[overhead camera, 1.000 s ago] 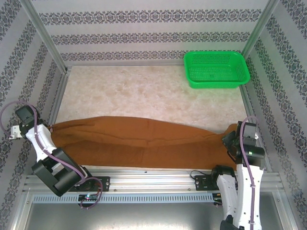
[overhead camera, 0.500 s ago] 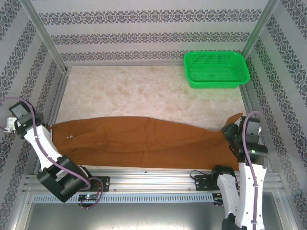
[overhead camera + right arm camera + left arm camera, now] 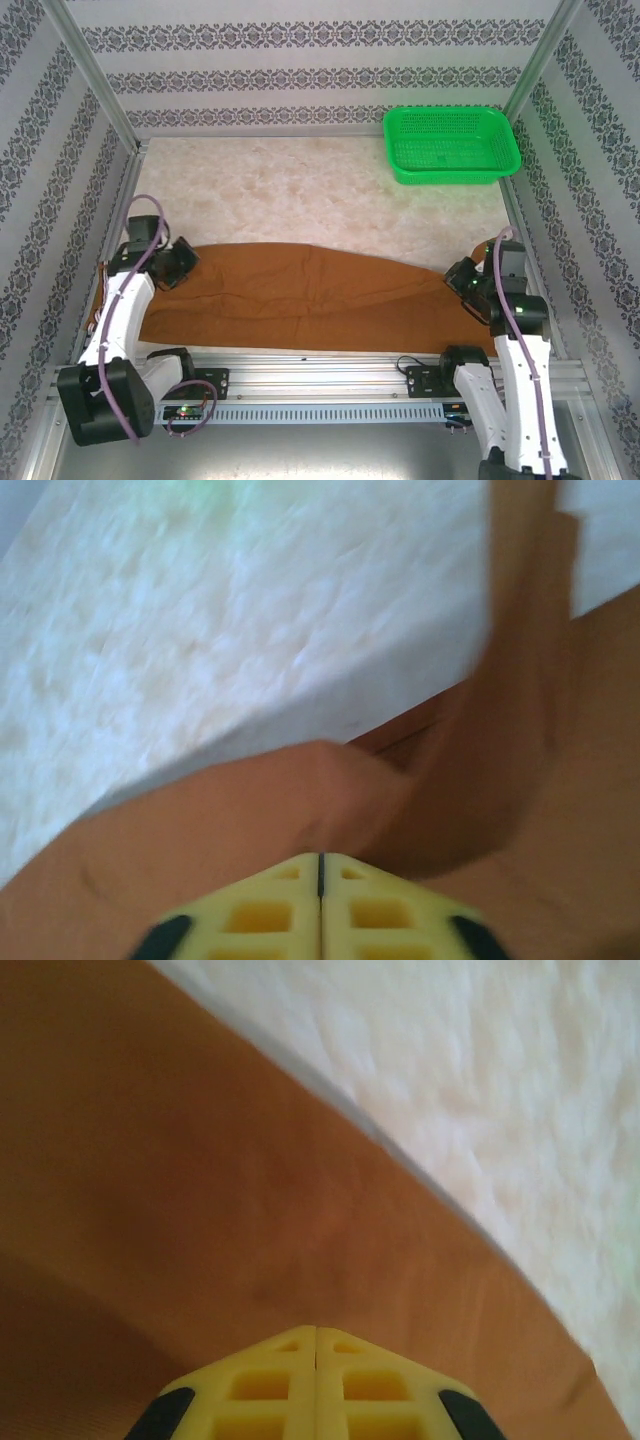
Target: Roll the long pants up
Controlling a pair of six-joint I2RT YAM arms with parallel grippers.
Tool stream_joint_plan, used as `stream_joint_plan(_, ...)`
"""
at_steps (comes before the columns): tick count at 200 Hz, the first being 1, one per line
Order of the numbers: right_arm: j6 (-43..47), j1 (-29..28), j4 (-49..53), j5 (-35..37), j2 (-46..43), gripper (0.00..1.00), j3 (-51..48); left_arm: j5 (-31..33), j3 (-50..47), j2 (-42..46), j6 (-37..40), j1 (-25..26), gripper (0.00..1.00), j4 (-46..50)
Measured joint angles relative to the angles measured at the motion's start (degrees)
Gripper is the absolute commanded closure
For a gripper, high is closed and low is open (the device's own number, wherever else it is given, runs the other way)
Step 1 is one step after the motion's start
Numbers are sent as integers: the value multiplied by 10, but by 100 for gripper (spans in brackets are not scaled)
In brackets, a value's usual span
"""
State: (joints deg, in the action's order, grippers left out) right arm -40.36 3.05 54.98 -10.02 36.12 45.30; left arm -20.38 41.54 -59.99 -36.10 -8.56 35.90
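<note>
Surface (image 3: 300,190) carries the long pants (image 3: 310,290) flat along its 6 o'clock edge, stretched from 9 to 3 o'clock. Since a second ago the cloth has been let go and has settled. The left arm has swung in over the 9 o'clock end and the right has edged inward. Left end effector (image 3: 316,1332) is fully closed, right end effector (image 3: 320,858) is still closing, and both hold nothing. Judgement: spreading finished, rolling not begun.
</note>
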Motion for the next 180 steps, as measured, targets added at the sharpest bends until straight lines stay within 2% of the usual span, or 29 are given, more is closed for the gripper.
stream_joint_plan(22, 1, -69, -24, -33, 39, 100, -8, -14, -1, 10, 17, 84, 100, 19)
stream_joint_plan(48, 13, -204, -35, -44, 133, 100, 9, -33, -1, 7, 21, 165, 100, 30)
stream_joint_plan(73, 33, -336, -43, -49, 282, 100, 62, -37, 22, -56, 25, 232, 100, 56)
stream_joint_plan(91, 47, -395, -54, -53, 358, 100, 96, -47, 27, -103, 31, 263, 100, 56)
stream_joint_plan(139, 66, -411, -56, -86, 465, 100, 136, -87, 49, -228, 53, 303, 100, 63)
stream_joint_plan(180, 66, -415, -62, -120, 544, 100, 143, -92, 84, -292, 64, 306, 100, 67)
